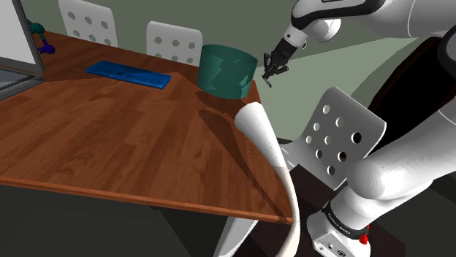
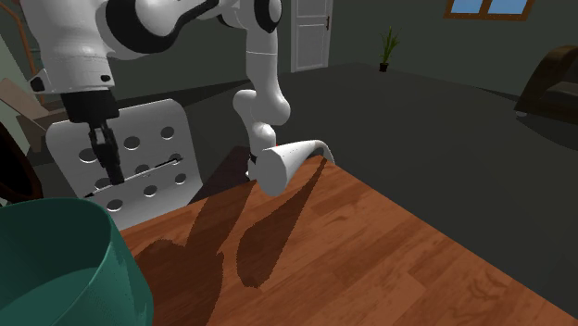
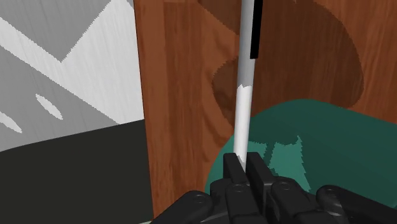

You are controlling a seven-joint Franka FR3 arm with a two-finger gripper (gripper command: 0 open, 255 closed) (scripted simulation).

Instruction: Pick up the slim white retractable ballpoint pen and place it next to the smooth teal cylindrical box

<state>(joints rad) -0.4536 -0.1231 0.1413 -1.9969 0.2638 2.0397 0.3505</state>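
My black gripper (image 3: 245,162) is shut on a slim white pen (image 3: 244,95) with a black clip, which runs out from between the fingers over the wooden table (image 3: 184,95). The teal cylindrical box (image 3: 318,146) stands right below and beside the hand. In the shoulder view the gripper (image 1: 272,70) hangs in the air just to the right of the teal box (image 1: 227,70), over the table's far right corner. In the second exterior view the gripper (image 2: 110,159) points down behind the teal box (image 2: 56,269), in front of a white chair.
A blue flat object (image 1: 128,74) lies further left on the table (image 1: 124,139), and a grey screen (image 1: 14,51) stands at the left edge. A white curved tube (image 1: 267,139) arches over the near right corner. White perforated chairs (image 1: 343,135) (image 1: 174,42) ring the table.
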